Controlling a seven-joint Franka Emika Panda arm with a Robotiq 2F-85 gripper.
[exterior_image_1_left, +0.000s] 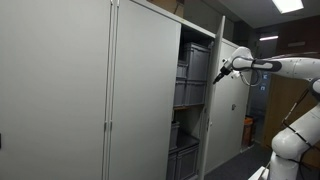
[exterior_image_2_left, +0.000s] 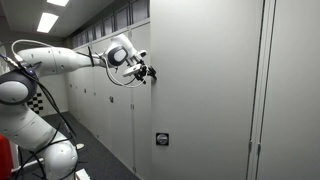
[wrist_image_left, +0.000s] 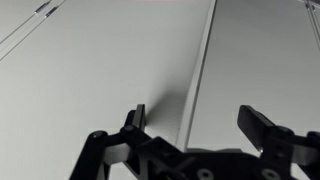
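My gripper (exterior_image_1_left: 217, 76) is at the edge of the open grey cabinet door (exterior_image_1_left: 214, 100), near its upper part. In an exterior view the gripper (exterior_image_2_left: 148, 73) touches the outer face of that door (exterior_image_2_left: 200, 90). In the wrist view the two black fingers are spread apart (wrist_image_left: 200, 120) with the door's edge (wrist_image_left: 197, 90) between them. The gripper is open and holds nothing.
The tall grey cabinet (exterior_image_1_left: 100, 100) stands half open, with grey plastic crates (exterior_image_1_left: 190, 75) stacked on its shelves. My white arm (exterior_image_1_left: 290, 70) reaches in from the side. A row of more cabinets (exterior_image_2_left: 100, 110) runs down the corridor. A small lock plate (exterior_image_2_left: 161, 139) sits on the door.
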